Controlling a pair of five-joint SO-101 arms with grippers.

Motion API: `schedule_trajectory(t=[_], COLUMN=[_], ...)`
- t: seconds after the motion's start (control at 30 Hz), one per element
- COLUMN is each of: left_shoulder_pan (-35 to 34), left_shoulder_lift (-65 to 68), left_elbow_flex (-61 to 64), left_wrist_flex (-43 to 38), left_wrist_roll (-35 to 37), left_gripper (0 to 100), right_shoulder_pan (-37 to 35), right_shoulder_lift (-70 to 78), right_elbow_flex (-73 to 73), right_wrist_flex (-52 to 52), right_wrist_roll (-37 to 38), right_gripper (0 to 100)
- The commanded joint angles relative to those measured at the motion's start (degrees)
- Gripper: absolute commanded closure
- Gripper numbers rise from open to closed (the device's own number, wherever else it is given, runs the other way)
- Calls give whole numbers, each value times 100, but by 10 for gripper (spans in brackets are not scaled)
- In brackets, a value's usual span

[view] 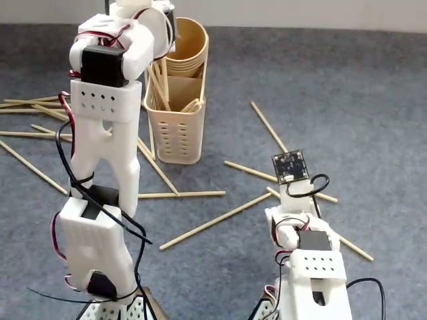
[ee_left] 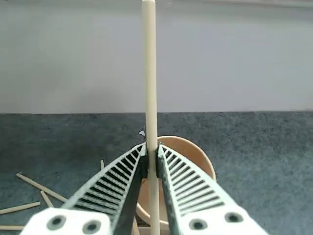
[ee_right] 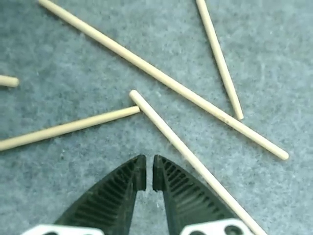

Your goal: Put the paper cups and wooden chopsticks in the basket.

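My left gripper point(ee_left: 151, 149) is shut on a wooden chopstick point(ee_left: 148, 73) that it holds upright, right above a paper cup point(ee_left: 195, 156). In the high view the left arm point(view: 107, 100) stretches over the beige basket point(view: 177, 137), which holds stacked paper cups point(view: 190, 47) and several chopsticks point(view: 160, 83). My right gripper point(ee_right: 149, 169) is shut with nothing in it, low over the carpet. One chopstick point(ee_right: 186, 154) lies just beside its fingertips, and another chopstick point(ee_right: 68, 128) touches that one's end.
Several loose chopsticks lie on the grey carpet: a group point(view: 33, 107) left of the basket, two point(view: 213, 220) between the arms, a few to the right of the basket. The right arm point(view: 300, 220) sits at the near right.
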Motion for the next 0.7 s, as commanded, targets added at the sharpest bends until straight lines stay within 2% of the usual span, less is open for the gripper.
schedule_trajectory(t=[0.0, 0.17, 0.27, 0.37, 0.53, 0.67], left_shoulder_pan=[-119, -119, -136, -470, -1763, -3433], left_shoulder_lift=[-277, -312, -330, -330, -330, -259], left_elbow_flex=[4, 4, -13, -365, -1226, -1701], left_wrist_flex=[141, 132, 123, 167, 835, 2233], left_wrist_roll=[97, 105, 105, 97, 70, 70], left_gripper=[974, 897, 891, 890, 891, 891], right_shoulder_pan=[-31, -31, -31, -31, -31, -31], right_shoulder_lift=[-57, -57, -57, -57, -57, -57], right_elbow_flex=[-13, -13, -13, -13, -13, -4], right_wrist_flex=[-75, -75, -75, -75, -75, -75], right_wrist_roll=[-35, -35, -35, -35, -35, -35], right_gripper=[946, 946, 946, 946, 946, 946])
